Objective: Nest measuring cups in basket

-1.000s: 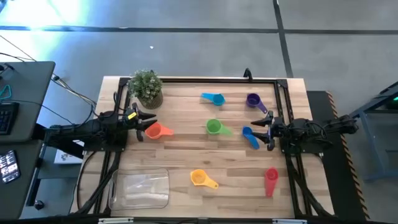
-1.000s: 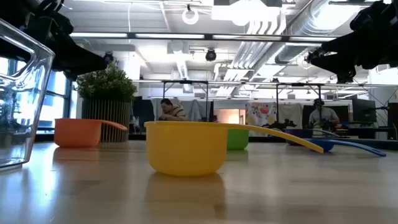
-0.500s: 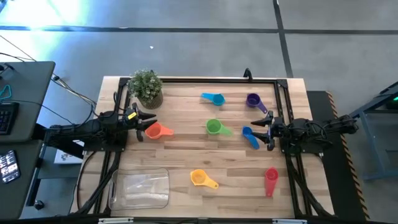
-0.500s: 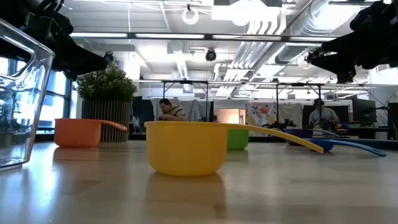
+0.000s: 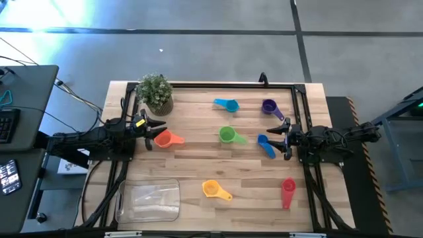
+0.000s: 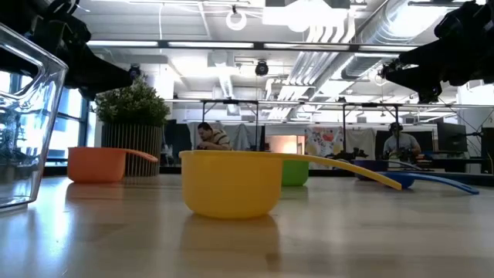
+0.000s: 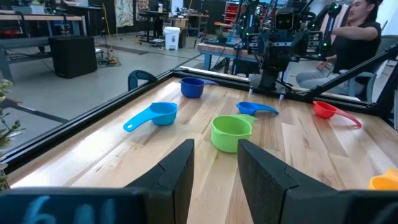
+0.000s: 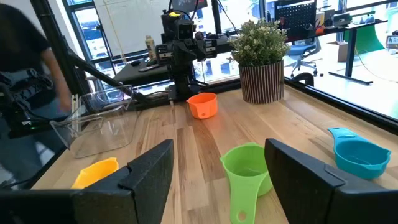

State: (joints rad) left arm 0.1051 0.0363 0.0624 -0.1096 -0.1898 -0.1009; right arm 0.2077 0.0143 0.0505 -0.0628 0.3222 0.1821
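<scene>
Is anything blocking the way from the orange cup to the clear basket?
Nothing visible does. The orange cup sits just in front of the left gripper, and the basket lies on the near side of the table. Only bare wood shows between them; the plant stands on the far side.

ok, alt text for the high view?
Seven cups lie scattered on a wooden table, none in the clear basket at its front left. Both grippers hover open: left by the orange cup, right by the dark blue cup.

Potted plant [image 5: 156,93] at table's [image 5: 198,165] corner.
</scene>
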